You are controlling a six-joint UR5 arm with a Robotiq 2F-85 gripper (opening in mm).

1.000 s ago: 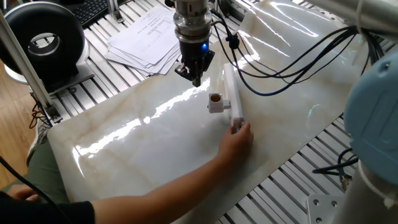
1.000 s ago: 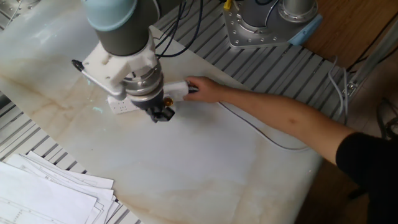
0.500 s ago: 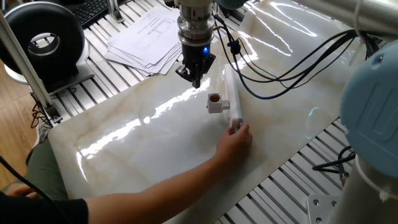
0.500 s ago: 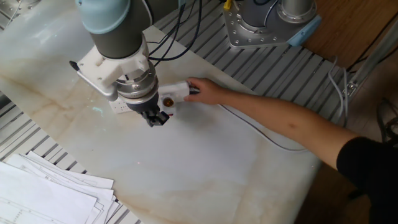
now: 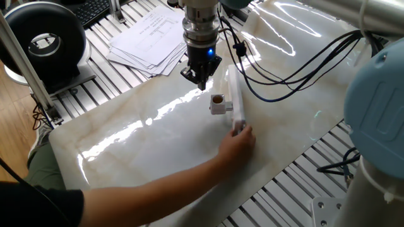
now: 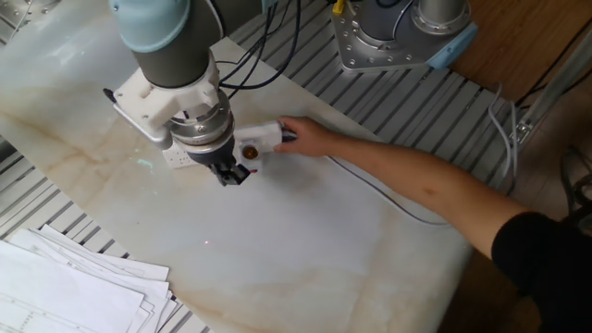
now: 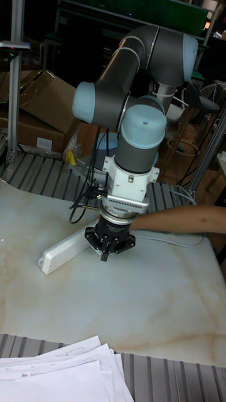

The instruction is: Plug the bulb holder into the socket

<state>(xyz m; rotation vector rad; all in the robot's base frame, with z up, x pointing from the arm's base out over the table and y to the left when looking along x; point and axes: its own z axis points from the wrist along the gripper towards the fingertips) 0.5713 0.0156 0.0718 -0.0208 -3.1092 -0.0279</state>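
The bulb holder [image 5: 218,103] is small and white, with an orange-brass opening facing up. It sits against the side of the socket [image 5: 237,104], a long white power strip lying on the marble table. My gripper [image 5: 201,84] hangs just beyond the holder, apart from it, with its dark fingers drawn together on nothing. From the other side the gripper [image 6: 231,175] stands left of the bulb holder [image 6: 250,151], and my arm hides the middle of the socket [image 6: 181,158]. The tall view shows the gripper [image 7: 105,255] and the socket [image 7: 61,247], but the holder is hidden.
A person's hand [image 5: 238,140] holds the near end of the strip, the forearm [image 6: 416,180] stretching across the table. A stack of papers [image 5: 146,39] lies at the table's far edge. Black cables [image 5: 284,69] hang over the strip. A grey cord [image 6: 388,199] trails beside the forearm.
My gripper has drifted a little away from the bulb holder, which now shows fully in the other fixed view. The hand and strip have stayed put.
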